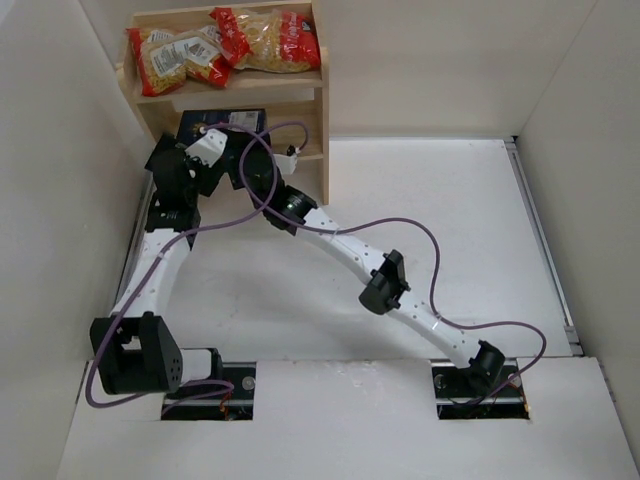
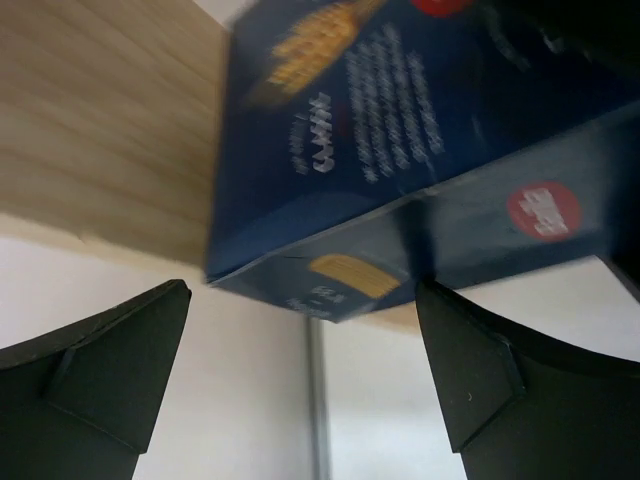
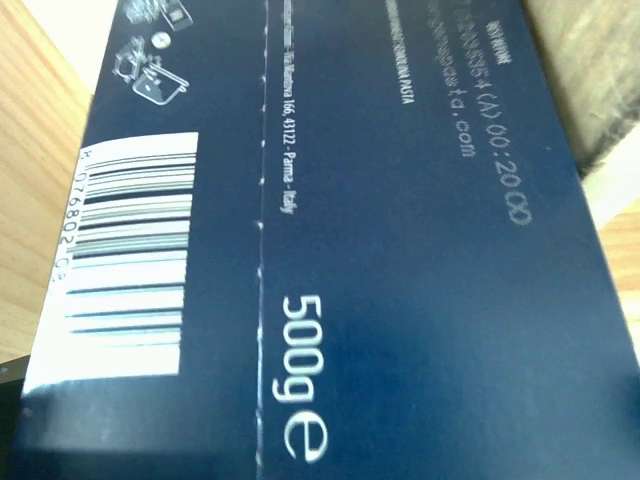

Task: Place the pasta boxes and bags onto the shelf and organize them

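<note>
Left fingers point(image 2: 110, 370): spread wide, nothing between them. Both black tips frame the lower edge of the pasta box point(image 2: 400, 150). The right-hand tip overlaps the box's dark end face; cannot tell whether it touches.

Right fingers: spread. The right wrist view is mostly filled by the box's dark blue panel point(image 3: 400, 250), with a barcode at left and "500g" in white print. A dark sliver sits in the bottom left corner of that view, unidentified.

Pasta box: dark blue, with a yellow pasta picture and a red logo on the end face. It looks tilted in the left wrist view. Pale wood grain lies behind and to its left, white surface below. Seen from above, it sits at the mouth of the shelf's lower tier point(image 1: 205, 122), partly hidden by both arm heads. Cannot tell whether it rests flat on the board or is held off it.

Arms: left arm point(image 1: 150, 270) runs up the left side to the shelf front. Right arm point(image 1: 345, 245) crosses diagonally from the right base, its head at the same opening, just beside the left head. A purple cable point(image 1: 420, 235) loops over both.

Shelf point(image 1: 322, 100): light wood, two tiers, in the far left corner of the counter point(image 1: 450, 220).

Bags: both on the top tier. One lies at left point(image 1: 165, 55), white labels up. The other lies at right point(image 1: 275, 40), its red end overlapping the first.
</note>
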Action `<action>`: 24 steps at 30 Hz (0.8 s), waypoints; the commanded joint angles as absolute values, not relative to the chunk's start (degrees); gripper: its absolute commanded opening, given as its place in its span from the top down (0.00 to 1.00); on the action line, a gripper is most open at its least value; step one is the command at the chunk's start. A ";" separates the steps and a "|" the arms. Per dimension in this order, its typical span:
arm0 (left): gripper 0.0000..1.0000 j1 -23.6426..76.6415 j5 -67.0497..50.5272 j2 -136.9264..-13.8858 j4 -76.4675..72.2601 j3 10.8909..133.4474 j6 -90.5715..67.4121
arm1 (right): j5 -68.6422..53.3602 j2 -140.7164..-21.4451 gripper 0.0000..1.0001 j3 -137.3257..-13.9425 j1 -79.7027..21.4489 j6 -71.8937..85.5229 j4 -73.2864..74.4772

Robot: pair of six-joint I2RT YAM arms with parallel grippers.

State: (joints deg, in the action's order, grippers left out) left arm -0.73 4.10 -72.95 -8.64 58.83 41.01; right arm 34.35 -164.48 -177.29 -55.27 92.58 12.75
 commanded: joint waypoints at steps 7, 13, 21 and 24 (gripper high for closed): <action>0.00 -1.01 8.52 -78.92 -29.18 62.05 44.83 | 31.82 -157.15 0.00 -181.23 -55.24 91.22 22.39; 0.00 -1.10 7.47 -78.75 -29.88 60.91 44.12 | 32.69 -153.90 0.00 -181.32 -55.24 95.98 39.96; 0.00 -1.19 7.74 -74.89 -29.01 60.29 40.78 | 40.95 -146.17 0.00 -181.32 -55.24 97.40 66.78; 0.00 -0.84 7.56 -74.36 -28.21 60.21 40.61 | 42.89 -144.15 0.00 -181.32 -55.24 90.21 68.20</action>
State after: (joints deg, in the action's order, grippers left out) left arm -0.82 6.48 -77.17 -24.71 59.42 41.91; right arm 37.78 -149.60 -177.34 -54.83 95.74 59.09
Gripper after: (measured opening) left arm 0.997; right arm 1.000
